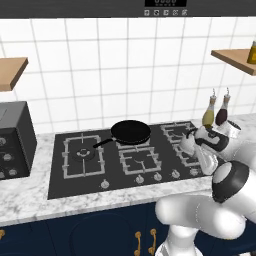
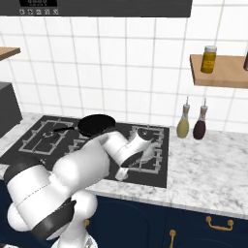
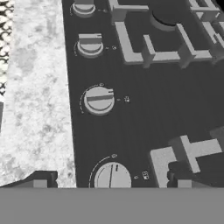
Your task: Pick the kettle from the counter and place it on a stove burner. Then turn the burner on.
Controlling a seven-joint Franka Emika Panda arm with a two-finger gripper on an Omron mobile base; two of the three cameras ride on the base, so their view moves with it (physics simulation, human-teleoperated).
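Observation:
The kettle (image 1: pixel 192 141), rounded and silvery-white with a dark handle, stands on the right-hand burners of the black stove (image 1: pixel 85 172), pressed close against my wrist and partly hidden by it. In the hand view my gripper (image 3: pixel 111 183) is open, its two dark fingertips (image 3: pixel 43 180) spread wide on either side of a round burner knob (image 3: pixel 112 177) in the front row. Whether they touch it I cannot tell. The marble counter (image 3: pixel 35 109) runs along the left of that view and forms the stove's front edge (image 1: pixel 30 200).
A black frying pan (image 1: pixel 130 132) sits on the middle rear burner. Two slim bottles (image 2: pixel 183 127) stand by the wall to the right of the stove. A black appliance (image 1: pixel 15 140) is at the far left. Three more knobs (image 3: pixel 98 99) line up beyond the gripper. A jar rests on a wooden shelf (image 2: pixel 223 72).

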